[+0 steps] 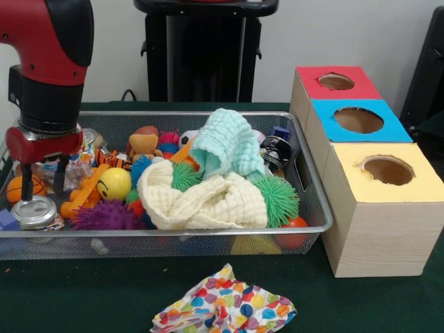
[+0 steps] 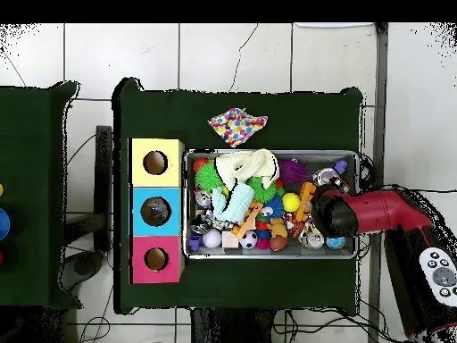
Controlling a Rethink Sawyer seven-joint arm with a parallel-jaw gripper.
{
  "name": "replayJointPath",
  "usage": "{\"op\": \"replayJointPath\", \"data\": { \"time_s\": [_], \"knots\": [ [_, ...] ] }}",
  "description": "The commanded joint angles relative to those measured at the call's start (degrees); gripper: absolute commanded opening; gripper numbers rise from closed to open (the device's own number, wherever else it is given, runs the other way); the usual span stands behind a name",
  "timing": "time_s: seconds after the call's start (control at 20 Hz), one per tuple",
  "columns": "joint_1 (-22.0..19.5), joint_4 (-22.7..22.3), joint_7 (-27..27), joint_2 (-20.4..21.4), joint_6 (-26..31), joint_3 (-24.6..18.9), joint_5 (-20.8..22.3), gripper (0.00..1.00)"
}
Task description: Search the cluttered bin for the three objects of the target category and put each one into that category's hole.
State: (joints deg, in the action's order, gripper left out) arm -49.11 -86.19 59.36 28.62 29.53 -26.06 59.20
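The bin (image 1: pixel 173 232) is a silver wire-mesh basket packed with toys and cloths. My gripper (image 1: pixel 44 182) hangs over its left end in the front view, open and empty, fingers apart just above a crinkly clear packet (image 1: pixel 52 168). A lidded glass jar (image 1: pixel 32 211) sits in front of the fingers. Beside them are an orange basketball (image 1: pixel 16 189), a yellow smiley ball (image 1: pixel 114 184) and a purple spiky ball (image 1: pixel 104 216). In the overhead view the arm (image 2: pixel 332 213) covers the bin's right end (image 2: pixel 355 179) and hides the fingers.
Three wooden boxes with round holes stand beside the bin: red top (image 1: pixel 312 83), blue top (image 1: pixel 326 121), yellow top (image 1: pixel 416 184). A yellow cloth (image 1: pixel 208 201) and a mint cloth (image 1: pixel 225 142) lie over the toys. A colourful dotted cloth (image 1: pixel 225 309) lies on the green table.
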Motion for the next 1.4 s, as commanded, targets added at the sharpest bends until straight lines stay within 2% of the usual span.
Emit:
{"op": "replayJointPath", "data": {
  "time_s": [0.05,0.8,1.15,1.4],
  "knots": [
    [-0.34,0.33,-5.48,-0.55,8.29,3.86,-0.35,1.00],
    [2.01,-2.66,-5.74,4.88,11.69,4.69,-3.98,1.00],
    [3.92,-5.98,-5.10,9.61,13.81,4.01,-7.24,1.00],
    [5.62,-8.02,-3.54,11.52,14.16,3.97,-9.09,1.00]
  ]
}}
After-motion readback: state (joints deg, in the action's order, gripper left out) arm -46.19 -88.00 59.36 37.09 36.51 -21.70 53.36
